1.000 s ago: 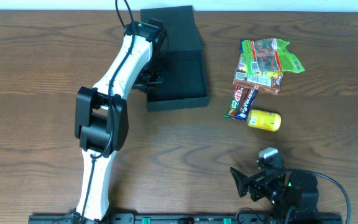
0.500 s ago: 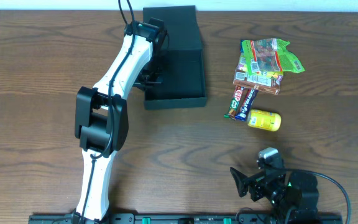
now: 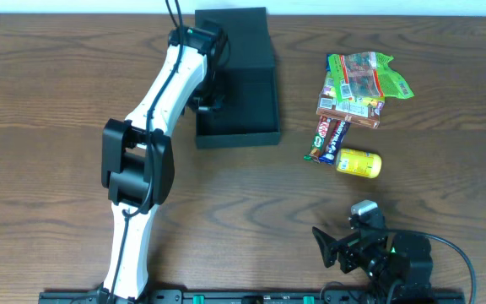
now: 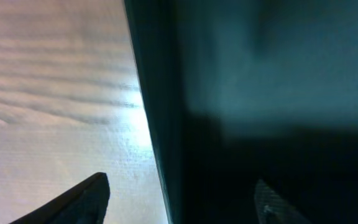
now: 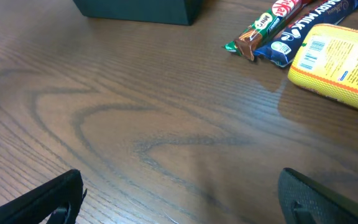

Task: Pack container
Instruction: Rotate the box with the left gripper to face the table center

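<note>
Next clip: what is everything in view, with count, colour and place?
container: one, matte black, flap open, far middle of table
green snack packet: one, green, right of container
brown snack packet: one, brown, against the green packet's near side
KitKat bar: one, red, nearer than the brown packet
Dairy Milk bar: one, blue, alongside KitKat bar
yellow pack: one, yellow, beside the bars
table: one, brown wood
left claw: one, black, open, astride container's left wall
right claw: one, black, open, near right edge
</note>
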Controlling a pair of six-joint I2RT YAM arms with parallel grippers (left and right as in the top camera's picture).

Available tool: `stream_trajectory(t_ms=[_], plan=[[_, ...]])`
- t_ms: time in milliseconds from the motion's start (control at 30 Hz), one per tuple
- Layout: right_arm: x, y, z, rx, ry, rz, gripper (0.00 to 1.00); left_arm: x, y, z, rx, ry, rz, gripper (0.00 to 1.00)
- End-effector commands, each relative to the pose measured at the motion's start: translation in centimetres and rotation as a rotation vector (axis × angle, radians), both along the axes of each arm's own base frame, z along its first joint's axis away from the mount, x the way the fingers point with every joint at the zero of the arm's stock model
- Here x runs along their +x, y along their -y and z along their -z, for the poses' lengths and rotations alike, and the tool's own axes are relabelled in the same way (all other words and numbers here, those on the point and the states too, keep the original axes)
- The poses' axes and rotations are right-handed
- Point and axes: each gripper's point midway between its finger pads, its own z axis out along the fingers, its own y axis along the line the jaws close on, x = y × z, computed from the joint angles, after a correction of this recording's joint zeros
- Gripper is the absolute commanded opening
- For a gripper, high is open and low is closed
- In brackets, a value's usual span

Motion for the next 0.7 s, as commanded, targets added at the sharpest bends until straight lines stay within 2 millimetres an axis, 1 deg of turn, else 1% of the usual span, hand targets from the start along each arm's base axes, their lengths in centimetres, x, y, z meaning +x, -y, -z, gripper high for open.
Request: stream_trajectory(t_ms=[0,67,167,267,367,433,533,667], plan=[[-0.2,-0.2,0.2,0.008,-0.011,-0.005,0.99,2.8,0.0,-6.6,-0.007,0.212,0.035,0.78],[-0.1,-0.2,0.2,0.007,-0.009,-0.003,0.99,4.0,0.0,-8.7,-0.012,0.297,0.032,0.8],[-0.1,-0.2,0.2,0.007,-0.009,-0.003,0.99,5.8,0.4,-10.8,-0.041,0.408,0.04,0.86],[-0.1,-0.2,0.2,0.007,-0.009,-0.003,0.99,7.4,0.6,-11.6,-0.052,0.477,0.033,0.92],[-0.1,-0.2,0.2,0.007,-0.009,-0.003,0.99,8.5,0.4,-12.1,-0.061,0.525,0.023,0.93],[-0.2,-0.2,0.2,0.007,-0.011,-0.003,0.99,9.2,0.1,-12.5,-0.068,0.553,0.012,0.95],[-0.1,-0.2,0.2,0.007,-0.009,-0.003,0.99,9.9,-0.5,-12.8,-0.071,0.575,-0.003,0.98],[-0.1,-0.2,0.2,0.006,-0.01,-0.003,0.99,10.2,-1.3,-12.9,-0.068,0.581,-0.018,0.98]])
